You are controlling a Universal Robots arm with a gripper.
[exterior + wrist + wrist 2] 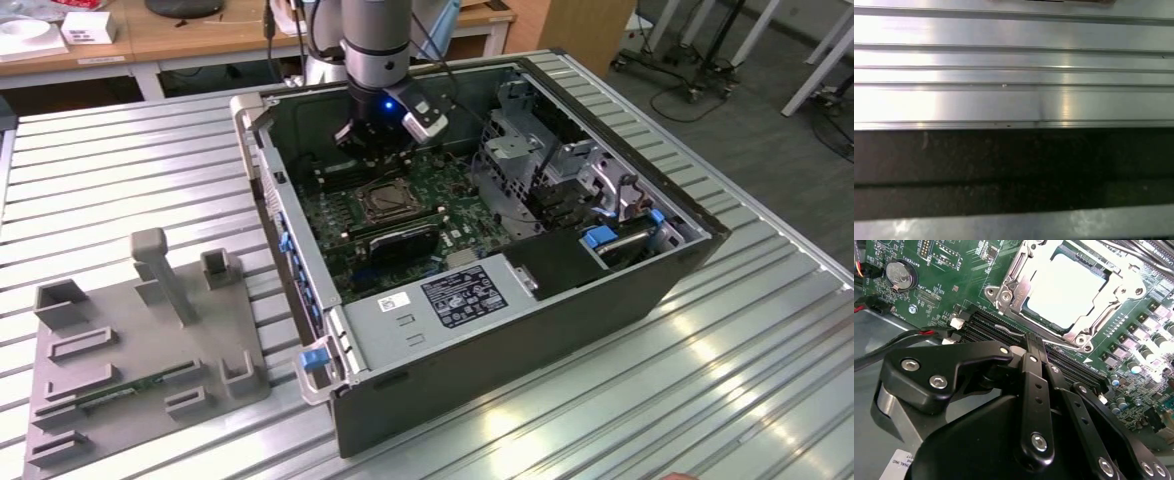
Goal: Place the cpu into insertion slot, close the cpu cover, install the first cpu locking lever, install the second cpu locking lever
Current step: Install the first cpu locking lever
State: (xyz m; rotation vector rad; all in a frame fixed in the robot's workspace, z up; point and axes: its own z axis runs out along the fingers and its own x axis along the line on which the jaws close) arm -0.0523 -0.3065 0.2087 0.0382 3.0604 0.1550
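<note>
Exterior view high over case, second wrist view close (sharing insertion slot)

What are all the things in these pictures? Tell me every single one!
Table: one, silvery and ribbed, under everything.
Computer case: one, black, open, on the table.
Circuit board: one, green, inside the case.
Socket: one, silvery rim, on the board.
Chip: one, pale silvery, sitting in the socket.
Cover: one, silvery frame, lying around the chip.
Coin battery: one, silver, on the board, apart from the socket.
Holder tray: one, grey, on the table at the exterior view's left of the case.
Arm: one, grey, reaching into the case.
Gripper: one, black, over the board near the socket.
</note>
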